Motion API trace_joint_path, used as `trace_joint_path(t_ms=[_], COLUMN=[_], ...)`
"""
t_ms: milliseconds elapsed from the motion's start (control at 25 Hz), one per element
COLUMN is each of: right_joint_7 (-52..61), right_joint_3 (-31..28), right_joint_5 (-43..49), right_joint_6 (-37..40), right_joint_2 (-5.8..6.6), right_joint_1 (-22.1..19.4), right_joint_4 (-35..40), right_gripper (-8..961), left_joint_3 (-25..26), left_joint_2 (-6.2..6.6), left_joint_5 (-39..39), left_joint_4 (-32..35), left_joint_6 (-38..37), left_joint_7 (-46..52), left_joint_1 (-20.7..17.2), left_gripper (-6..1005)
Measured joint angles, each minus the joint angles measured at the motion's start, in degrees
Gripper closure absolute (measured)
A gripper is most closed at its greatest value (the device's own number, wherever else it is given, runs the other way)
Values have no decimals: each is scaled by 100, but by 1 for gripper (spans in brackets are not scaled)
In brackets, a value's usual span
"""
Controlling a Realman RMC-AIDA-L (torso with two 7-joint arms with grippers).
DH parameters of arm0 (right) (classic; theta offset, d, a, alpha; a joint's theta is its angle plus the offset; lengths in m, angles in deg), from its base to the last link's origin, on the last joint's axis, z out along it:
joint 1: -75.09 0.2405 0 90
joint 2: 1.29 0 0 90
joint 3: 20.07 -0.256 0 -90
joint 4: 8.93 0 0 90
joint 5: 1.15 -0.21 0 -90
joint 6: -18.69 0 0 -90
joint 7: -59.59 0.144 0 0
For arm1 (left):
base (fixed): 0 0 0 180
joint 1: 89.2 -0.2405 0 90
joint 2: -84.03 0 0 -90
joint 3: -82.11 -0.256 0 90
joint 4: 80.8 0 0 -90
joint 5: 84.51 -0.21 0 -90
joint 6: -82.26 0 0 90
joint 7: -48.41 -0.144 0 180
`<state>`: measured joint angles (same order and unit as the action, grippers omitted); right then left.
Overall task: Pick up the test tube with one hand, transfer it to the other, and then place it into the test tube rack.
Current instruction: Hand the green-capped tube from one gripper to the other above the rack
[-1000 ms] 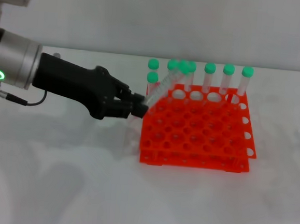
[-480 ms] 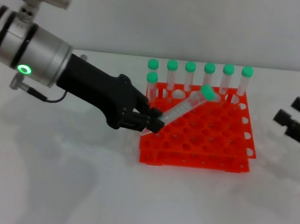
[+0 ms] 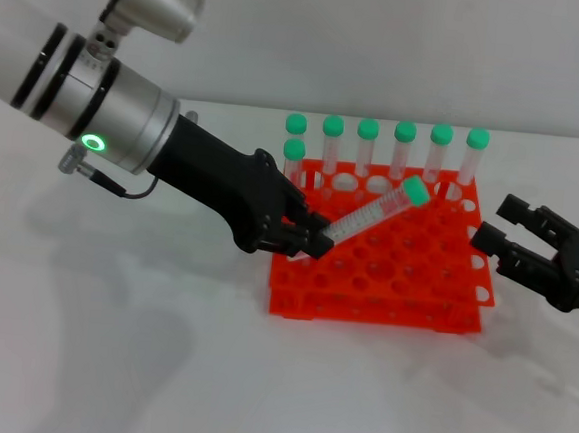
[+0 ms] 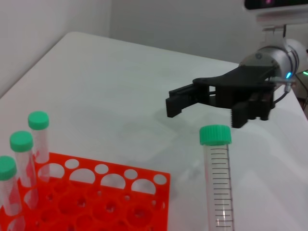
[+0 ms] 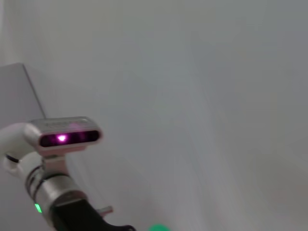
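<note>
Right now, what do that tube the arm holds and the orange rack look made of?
The test tube, held by the left gripper: seemingly clear plastic, see-through with printed marks, matte green cap. The test tube rack: likely moulded plastic, bright orange, slightly glossy.

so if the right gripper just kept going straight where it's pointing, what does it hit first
Probably the green cap of the test tube held by the left gripper. The open right gripper points at it across the rack, though depth is uncertain.
</note>
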<state>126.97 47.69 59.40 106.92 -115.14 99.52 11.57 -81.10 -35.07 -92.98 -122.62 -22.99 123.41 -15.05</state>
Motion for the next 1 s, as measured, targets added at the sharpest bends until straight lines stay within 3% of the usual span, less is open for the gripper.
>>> trace_joint_path(t_ms=[600, 1000], right_joint_7=[-36, -55], right_joint_3=[420, 489], right_joint_5=[0, 0], right_joint_6=[-130, -185], right_joint_2=[-129, -137], right_joint_1=[279, 401], right_joint_4=[10, 12], right_gripper=[114, 114], left_joint_3=[1, 0], left_joint_2=[1, 2], left_joint_5=[-15, -145], left_joint_4=[361, 671], left_joint_6=[320, 611], left_joint_7=[-107, -55], left_joint_1=[85, 200], left_gripper=[817, 818])
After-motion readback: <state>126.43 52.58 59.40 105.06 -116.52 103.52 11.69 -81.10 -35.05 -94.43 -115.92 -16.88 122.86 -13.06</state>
